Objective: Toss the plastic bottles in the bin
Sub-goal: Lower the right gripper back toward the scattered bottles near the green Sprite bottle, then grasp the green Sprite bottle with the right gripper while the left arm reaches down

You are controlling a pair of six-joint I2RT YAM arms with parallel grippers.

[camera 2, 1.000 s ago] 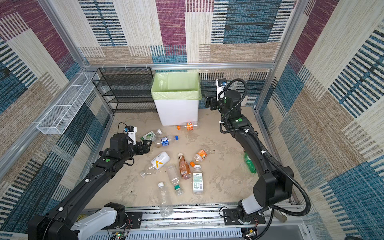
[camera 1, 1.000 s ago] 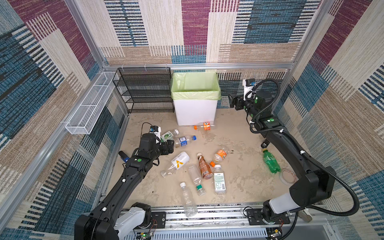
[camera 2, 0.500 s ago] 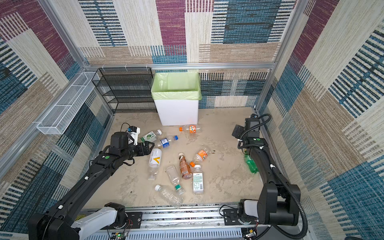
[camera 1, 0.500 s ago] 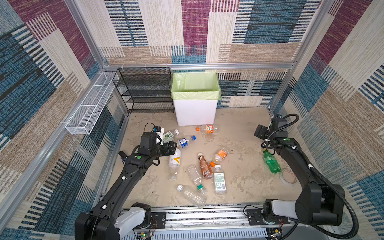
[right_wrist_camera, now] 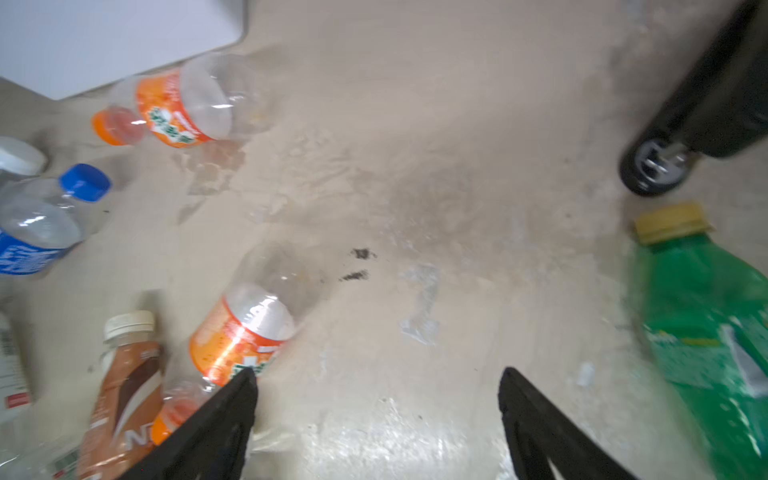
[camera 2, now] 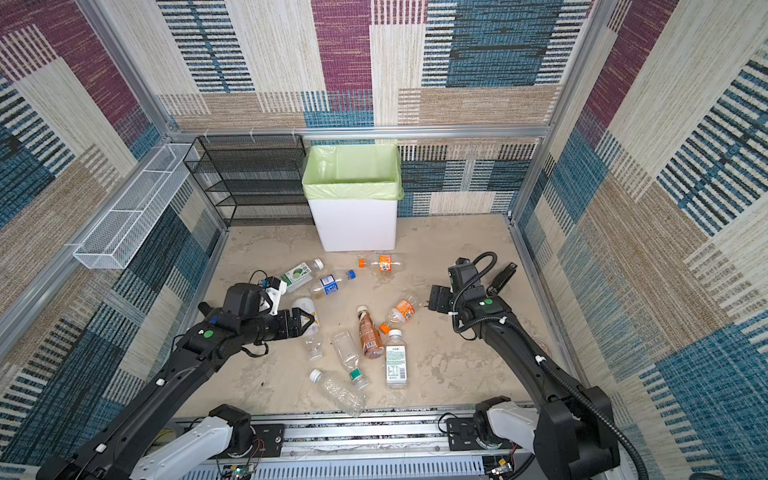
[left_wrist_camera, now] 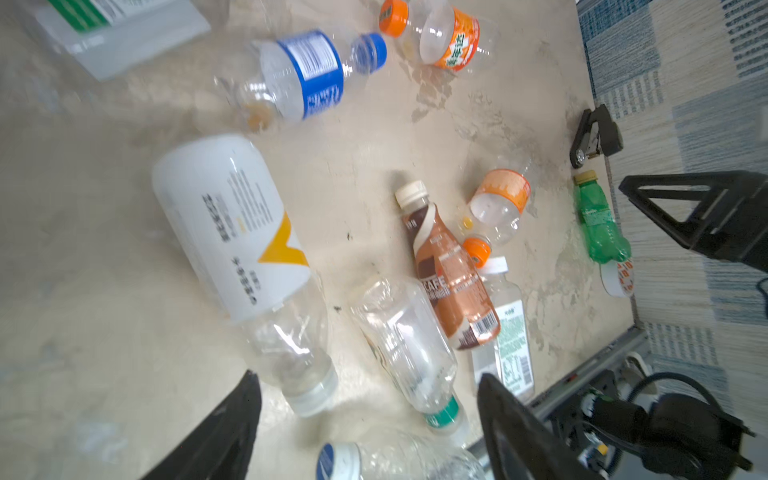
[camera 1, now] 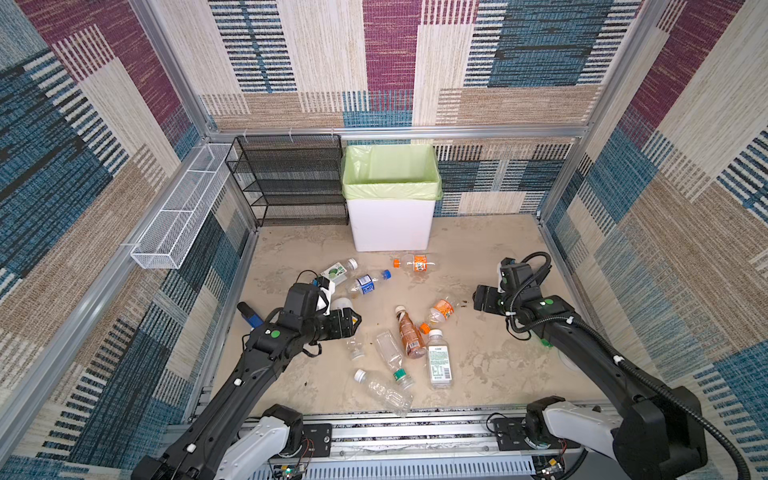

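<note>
Since a second earlier, the right gripper had swung down from beside the bin, its jaws wide and empty. The left gripper, jaws apart and empty, hung over the white-labelled bottle, which lay flat on the tabletop, cap toward the rail, base toward the bin. A reaching step, by my judgement; next, lower and close across its width.

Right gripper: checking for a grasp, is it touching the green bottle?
Apart: the right wrist view shows bare floor between the right gripper and the green bottle.
</note>
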